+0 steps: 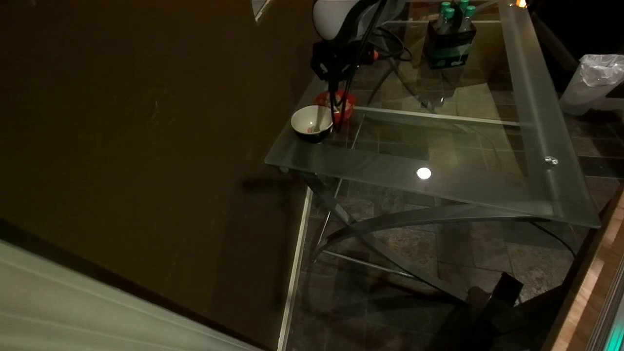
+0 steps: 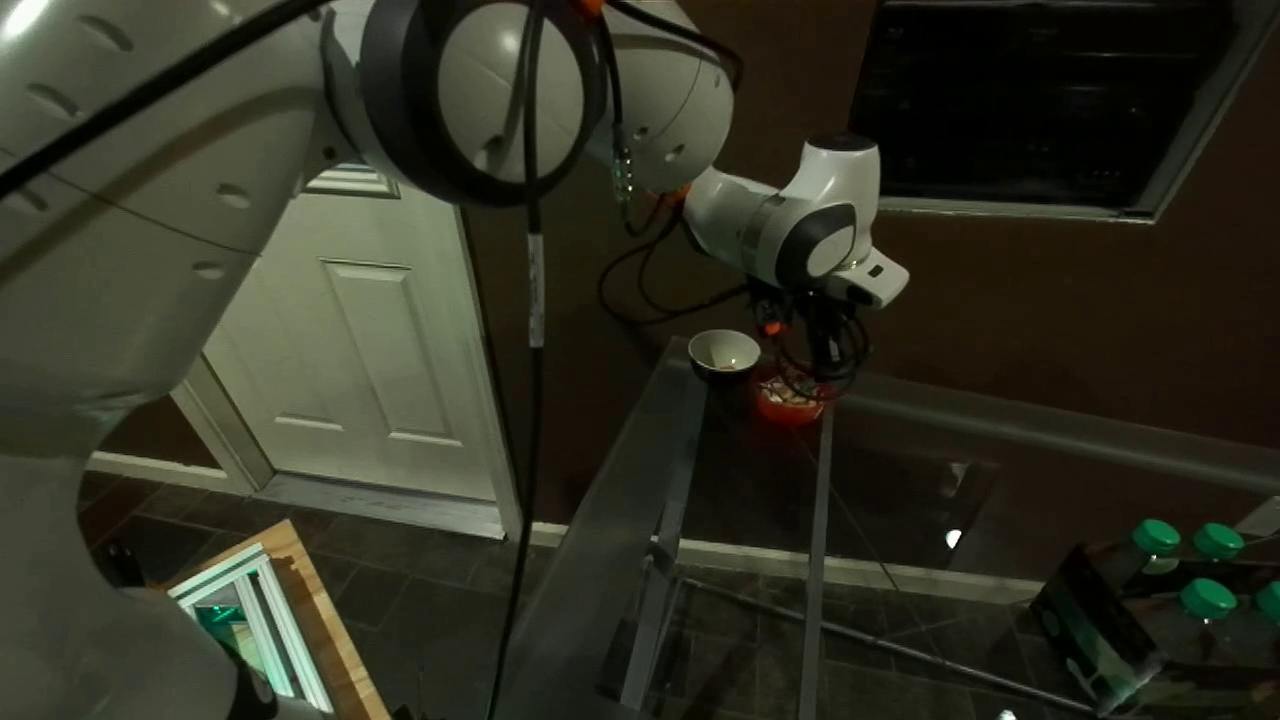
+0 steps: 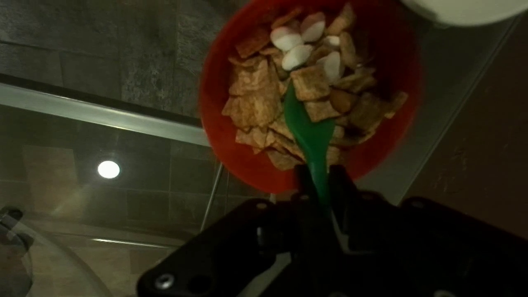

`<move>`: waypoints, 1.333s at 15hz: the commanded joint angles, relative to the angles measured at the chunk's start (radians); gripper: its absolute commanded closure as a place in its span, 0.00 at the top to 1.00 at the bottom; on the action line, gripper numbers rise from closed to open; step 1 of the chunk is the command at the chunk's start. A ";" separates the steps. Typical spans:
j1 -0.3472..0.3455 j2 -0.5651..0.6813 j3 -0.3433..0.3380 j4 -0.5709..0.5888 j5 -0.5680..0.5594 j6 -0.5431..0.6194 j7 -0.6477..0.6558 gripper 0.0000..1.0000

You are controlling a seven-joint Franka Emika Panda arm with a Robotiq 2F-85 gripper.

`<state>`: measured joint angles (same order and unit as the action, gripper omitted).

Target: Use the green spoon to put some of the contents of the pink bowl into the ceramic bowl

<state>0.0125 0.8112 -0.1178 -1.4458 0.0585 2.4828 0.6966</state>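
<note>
Claw has green spoon pinched by the handle, spoon reaching over the pink bowl rim (bowl reads more red than pink tbh). Spoon head's down in pink bowl w/ the cereal, i.e. brown squares plus some pale flat bits; one sq. overlaps the tip, can't tell if any sits on the head.

Ceramic bowl just beside pink bowl, b/w it & a corner of the surface; can't tell if the two touch. Few small scraps in its bottom, too tiny to ID.

Clearance: pink bowl sits near the surface's wall-side edge, tight there, brown wall close by. Cables loop close over pink bowl in both exterior views. More room on pink bowl's side away from wall, where the glass widens; bottle carton on surface too, well apart from pink bowl. Pale bar runs up to pink bowl's side, wrist view.
</note>
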 commanded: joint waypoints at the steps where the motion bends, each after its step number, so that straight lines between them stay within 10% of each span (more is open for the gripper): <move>1: -0.020 0.019 0.018 0.023 0.054 0.007 -0.035 0.04; 20: -0.077 0.035 0.057 0.041 0.166 -0.015 -0.071 0.04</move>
<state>-0.0411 0.8300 -0.0850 -1.4351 0.1763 2.4825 0.6687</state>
